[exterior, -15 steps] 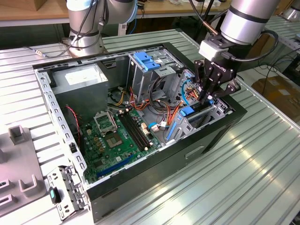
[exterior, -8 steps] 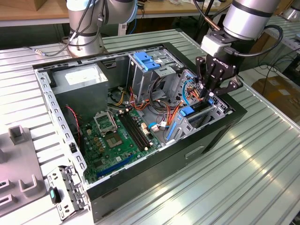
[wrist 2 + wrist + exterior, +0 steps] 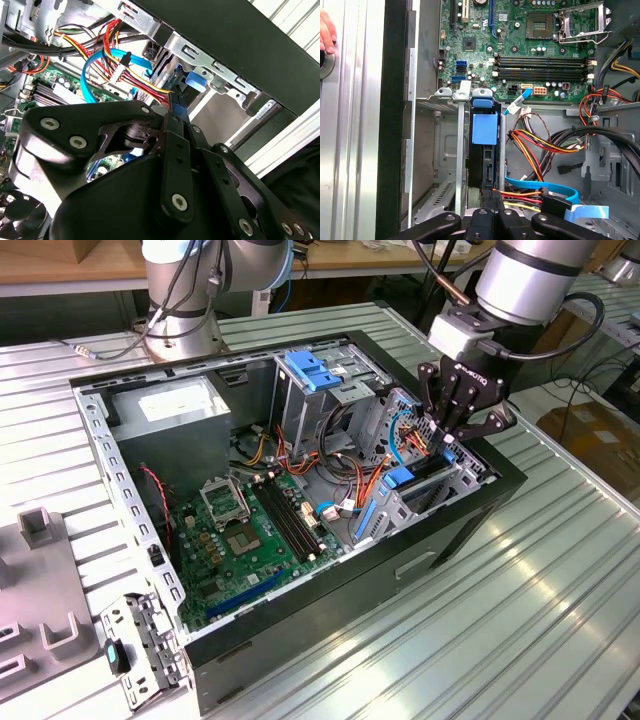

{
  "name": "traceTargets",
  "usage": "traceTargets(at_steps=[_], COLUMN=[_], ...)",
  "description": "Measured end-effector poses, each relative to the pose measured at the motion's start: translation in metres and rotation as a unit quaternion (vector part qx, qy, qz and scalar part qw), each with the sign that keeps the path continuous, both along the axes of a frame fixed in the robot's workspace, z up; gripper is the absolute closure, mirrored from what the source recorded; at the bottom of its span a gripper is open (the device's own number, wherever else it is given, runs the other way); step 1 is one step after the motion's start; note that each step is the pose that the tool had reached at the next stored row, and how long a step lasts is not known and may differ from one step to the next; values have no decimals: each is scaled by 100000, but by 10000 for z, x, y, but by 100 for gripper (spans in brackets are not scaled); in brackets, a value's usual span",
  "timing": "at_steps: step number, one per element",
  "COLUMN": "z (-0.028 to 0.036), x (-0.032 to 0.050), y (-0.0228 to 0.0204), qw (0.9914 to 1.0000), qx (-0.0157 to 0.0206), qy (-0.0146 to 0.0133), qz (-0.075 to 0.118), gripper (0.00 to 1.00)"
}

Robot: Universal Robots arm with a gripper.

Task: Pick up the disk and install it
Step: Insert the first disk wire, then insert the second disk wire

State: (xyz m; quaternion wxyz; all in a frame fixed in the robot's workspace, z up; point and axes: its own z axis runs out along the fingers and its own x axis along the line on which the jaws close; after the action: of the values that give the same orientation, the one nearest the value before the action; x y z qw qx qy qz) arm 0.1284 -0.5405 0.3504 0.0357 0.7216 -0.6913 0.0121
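Black metal gripper (image 3: pixel 172 119): you have its fingers drawn in close on a thin dark edge, and by my reading it is shut just beside the disk (image 3: pixel 484 131), a flat rectangular metal drive with dark edges and a blue plastic carrier end.

The disk stands on edge directly beyond the fingertips in both wrist views. It sits in a slot of the grey sheet-metal drive cage (image 3: pixel 447 165), at the exterior view's right side of the open black computer case (image 3: pixel 400 570).

Handling, as a judgement: treat the disk as rigid, fairly heavy for its size, smooth-sided and sensitive to knocks. Hold it by the long metal edges. Keep off the labelled face and the plastic end.

A bundle of red, orange and yellow wires (image 3: pixel 535 145) and a flat blue data cable (image 3: pixel 530 182) lie just beside the fingers. These could snag.

The green motherboard (image 3: pixel 520 30) lies beyond the cage, well apart from the gripper.
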Motion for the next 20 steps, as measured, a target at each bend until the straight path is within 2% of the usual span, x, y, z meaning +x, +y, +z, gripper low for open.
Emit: traceTargets(at_steps=[10,15,17,20], z=[7,6,6,5], x=[-10,-102,-181,-195], y=[0,0,0,-1], qw=[100000,100000,100000,100000], qx=[-9,-4,-1,1], qy=[3,1,2,3], qz=[2,1,3,1], gripper=[89,89,89,89])
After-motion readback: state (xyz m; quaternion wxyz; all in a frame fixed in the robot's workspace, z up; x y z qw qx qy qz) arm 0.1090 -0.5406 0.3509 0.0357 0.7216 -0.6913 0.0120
